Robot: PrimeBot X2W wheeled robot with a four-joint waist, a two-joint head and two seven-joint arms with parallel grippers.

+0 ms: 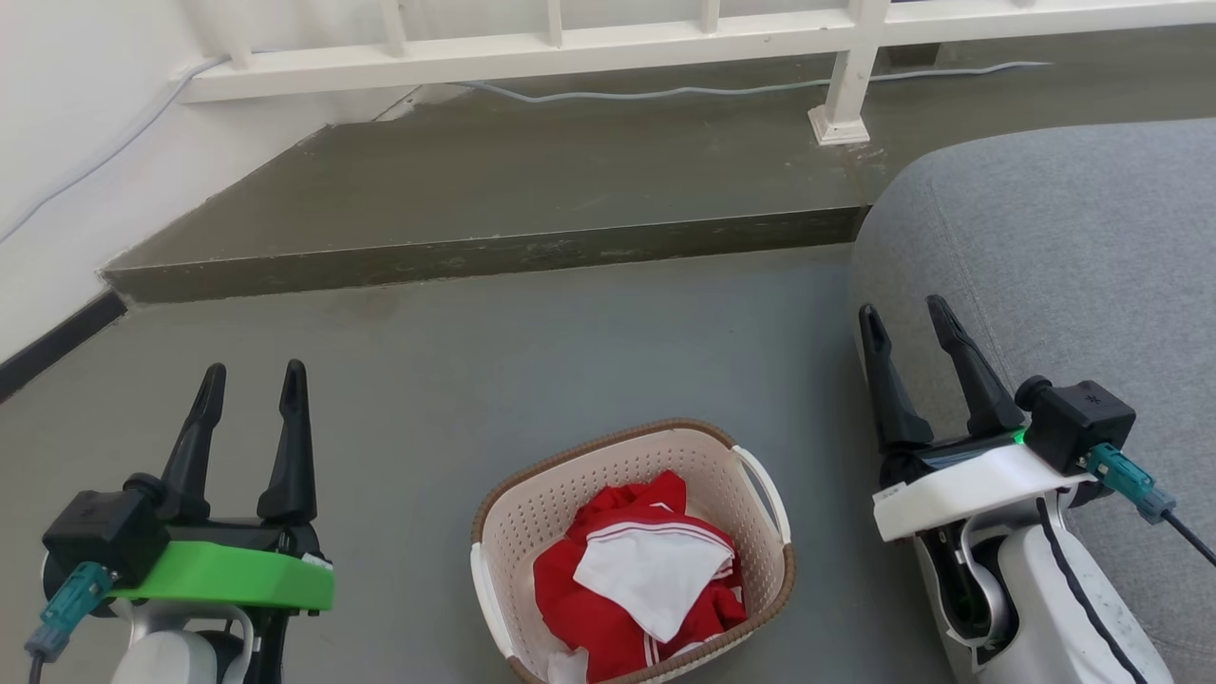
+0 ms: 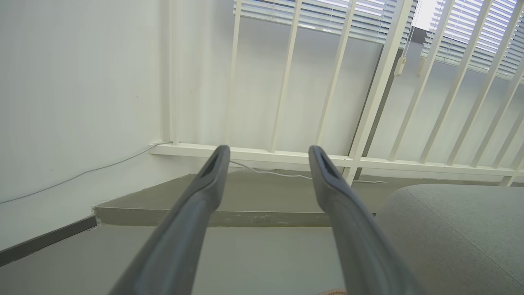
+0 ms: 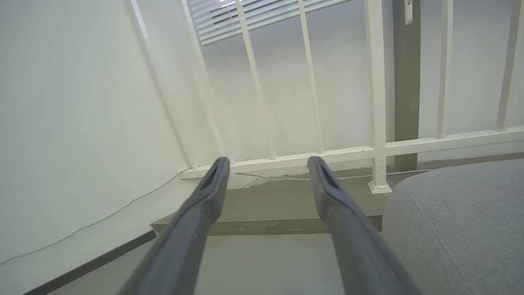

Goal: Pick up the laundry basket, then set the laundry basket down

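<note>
The laundry basket, cream with perforated walls, a brown woven-look rim and white side handles, stands on the grey floor at the bottom middle of the head view. Red and white clothes lie inside it. My left gripper is open to the basket's left, apart from it, fingers pointing away from me. My right gripper is open to the basket's right, over the edge of a grey sofa, and also touches nothing. In the left wrist view my left gripper holds nothing; a sliver of the basket's rim shows at the bottom edge. The right gripper is equally empty.
A grey sofa fills the right side, close to my right arm. A raised concrete step crosses the floor ahead, with a white railing and a cable on it. A white wall stands at the left.
</note>
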